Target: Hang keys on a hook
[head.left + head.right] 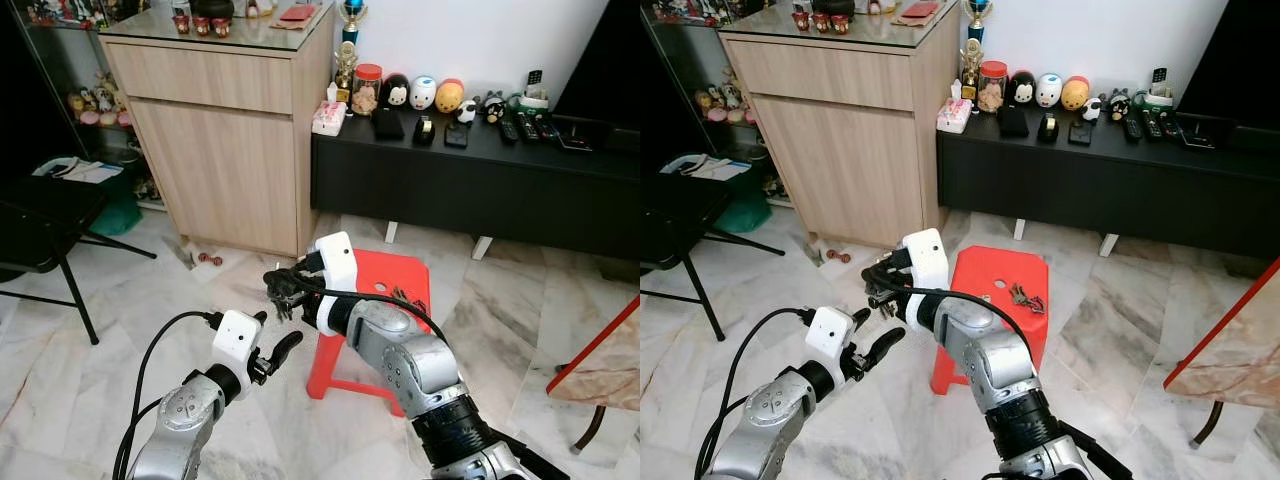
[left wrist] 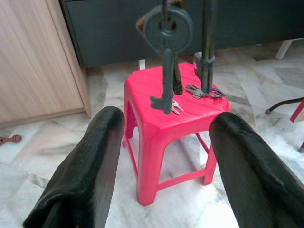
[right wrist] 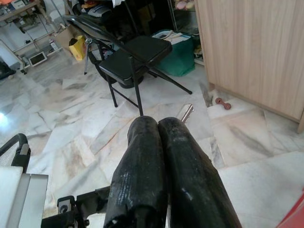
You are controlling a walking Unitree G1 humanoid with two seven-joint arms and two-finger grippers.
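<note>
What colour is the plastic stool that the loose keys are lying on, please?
The stool is bright red, clearest in the left wrist view.

The two eye views look down from the head at the same square red plastic stool (image 1: 400,285) on the marble floor. The left wrist view sits close to that stool. The right wrist view faces a black folding chair (image 3: 137,54).

Red plastic stool (image 1: 985,285) stands on the pale marble floor (image 1: 1120,330) just before a low black bench (image 1: 1110,180), with a small bunch of keys (image 1: 1026,297) lying on the stool's seat near its right edge.
</note>
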